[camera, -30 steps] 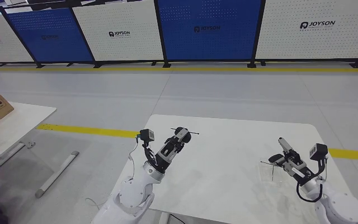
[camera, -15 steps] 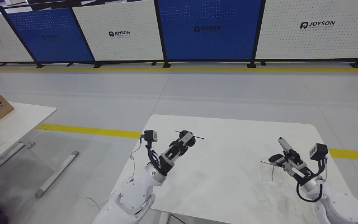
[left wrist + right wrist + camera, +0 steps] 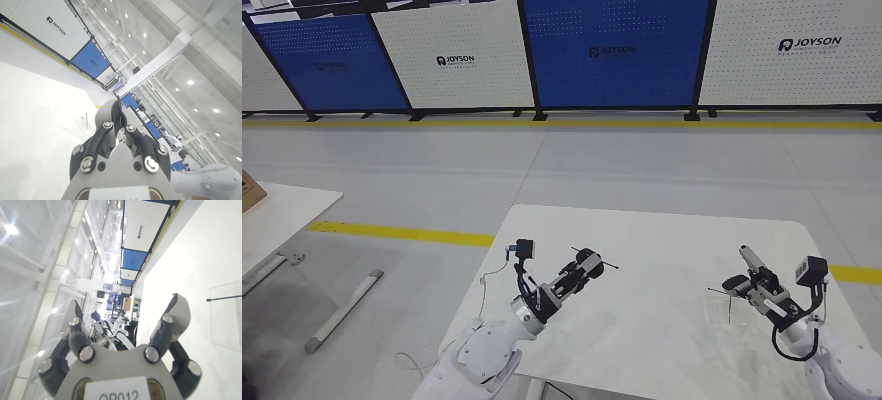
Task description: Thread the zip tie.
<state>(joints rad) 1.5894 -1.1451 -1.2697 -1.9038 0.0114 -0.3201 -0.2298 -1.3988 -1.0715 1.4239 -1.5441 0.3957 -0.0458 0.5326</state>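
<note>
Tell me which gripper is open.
The right gripper: its jaws stand wide apart, while the left gripper is pinched shut on a zip tie.

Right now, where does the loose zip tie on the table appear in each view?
Top view: loose zip tie on the right side of the table, beside the right pincer.
Left wrist view: far off on the table, beyond the left pincer gripping another zip tie.
Right wrist view: on the table beside the open right pincer.
Shared landmark: the clear sheet under it.
</note>
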